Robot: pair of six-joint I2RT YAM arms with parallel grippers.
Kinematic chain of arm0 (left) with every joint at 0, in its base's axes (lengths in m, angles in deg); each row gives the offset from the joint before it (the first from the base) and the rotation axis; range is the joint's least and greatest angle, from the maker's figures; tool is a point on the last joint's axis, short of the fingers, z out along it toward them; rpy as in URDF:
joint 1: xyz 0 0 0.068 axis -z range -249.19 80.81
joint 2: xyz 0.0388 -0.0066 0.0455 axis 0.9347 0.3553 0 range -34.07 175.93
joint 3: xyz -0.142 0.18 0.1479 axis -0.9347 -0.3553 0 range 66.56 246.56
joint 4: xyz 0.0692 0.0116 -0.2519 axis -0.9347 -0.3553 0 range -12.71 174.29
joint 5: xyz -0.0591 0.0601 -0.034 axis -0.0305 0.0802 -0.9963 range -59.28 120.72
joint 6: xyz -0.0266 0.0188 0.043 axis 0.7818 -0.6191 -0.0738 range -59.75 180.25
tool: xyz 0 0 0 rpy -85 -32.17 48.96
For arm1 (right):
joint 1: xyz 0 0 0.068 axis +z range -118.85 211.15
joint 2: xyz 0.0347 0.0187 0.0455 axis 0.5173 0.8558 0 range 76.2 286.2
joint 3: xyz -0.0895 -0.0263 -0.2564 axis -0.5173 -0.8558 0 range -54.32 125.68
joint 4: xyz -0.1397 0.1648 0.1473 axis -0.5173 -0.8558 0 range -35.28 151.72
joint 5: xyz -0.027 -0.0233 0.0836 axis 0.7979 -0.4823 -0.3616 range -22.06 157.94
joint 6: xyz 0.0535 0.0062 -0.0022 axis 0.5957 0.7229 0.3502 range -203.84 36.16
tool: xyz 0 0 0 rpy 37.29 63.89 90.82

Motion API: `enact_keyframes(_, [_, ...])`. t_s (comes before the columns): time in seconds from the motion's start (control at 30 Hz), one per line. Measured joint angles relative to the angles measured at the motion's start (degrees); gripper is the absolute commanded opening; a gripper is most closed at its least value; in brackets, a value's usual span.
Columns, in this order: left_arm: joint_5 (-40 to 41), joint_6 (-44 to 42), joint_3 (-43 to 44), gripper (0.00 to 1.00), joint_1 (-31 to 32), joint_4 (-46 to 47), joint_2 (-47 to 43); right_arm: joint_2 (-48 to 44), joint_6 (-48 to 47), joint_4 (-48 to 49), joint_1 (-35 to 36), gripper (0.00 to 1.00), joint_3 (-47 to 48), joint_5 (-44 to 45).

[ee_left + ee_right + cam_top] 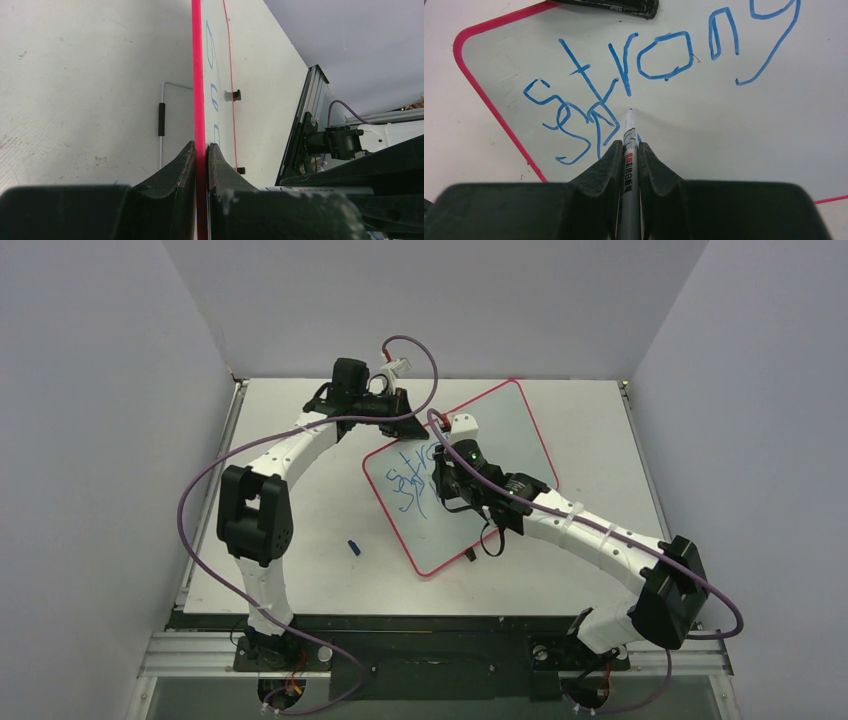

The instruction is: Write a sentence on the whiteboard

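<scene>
The whiteboard (500,430), red-rimmed, lies slanted on the table. My left gripper (395,410) is shut on its far edge; in the left wrist view the red rim (197,75) runs edge-on between the two fingers of that gripper (201,146). My right gripper (445,465) hovers over the board's left half, shut on a grey marker (629,125). The marker tip touches the board (734,130) just under the blue sentence (654,76). It reads "strong", with "sp" begun on a second line overlapping the "st". From above the writing (410,480) is partly hidden by the right wrist.
A small blue cap (353,546) lies on the table left of the board's near corner. Black clips (237,94) sit on the board's rim. A thin wire with a black sleeve (161,119) is behind the board. Enclosure walls stand close on three sides.
</scene>
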Motion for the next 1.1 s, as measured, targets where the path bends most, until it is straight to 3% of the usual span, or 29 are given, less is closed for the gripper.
enact_keyframes(1.1, [1.4,-0.7,-0.2,0.0,-0.1,-0.2,0.0,-0.2,0.7,7.1,-1.5,0.0,-5.7,-2.7])
